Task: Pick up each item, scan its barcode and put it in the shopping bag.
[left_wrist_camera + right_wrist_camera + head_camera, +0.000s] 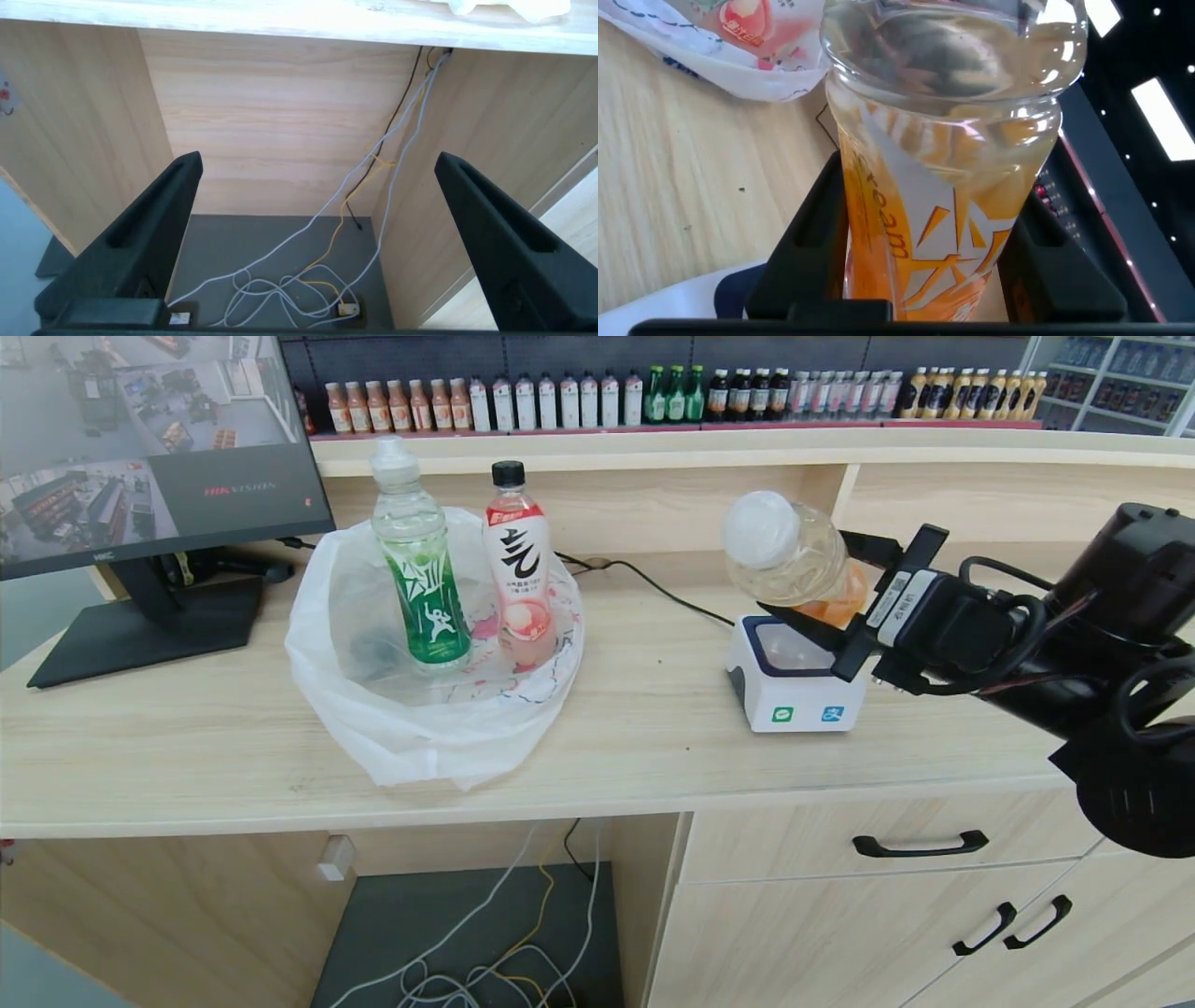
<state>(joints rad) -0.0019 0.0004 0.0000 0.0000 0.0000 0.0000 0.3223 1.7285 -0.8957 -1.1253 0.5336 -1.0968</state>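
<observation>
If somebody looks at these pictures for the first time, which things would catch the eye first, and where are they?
First the right gripper, shut on an orange-labelled bottle held tilted above the white scanner on the counter. Next the white shopping bag to its left, with a green bottle and a pink bottle standing upright inside.

Monitor (140, 439) at rear left corner of counter (653, 747). Shopping bag (411, 737) left of centre; left-hand bottle (420, 579) and right-hand bottle (520, 569) upright inside, side by side. Scanner (794, 700) right of bag, well apart. Held bottle (789, 555) in right gripper (845, 602), tilted, just above scanner.
</observation>
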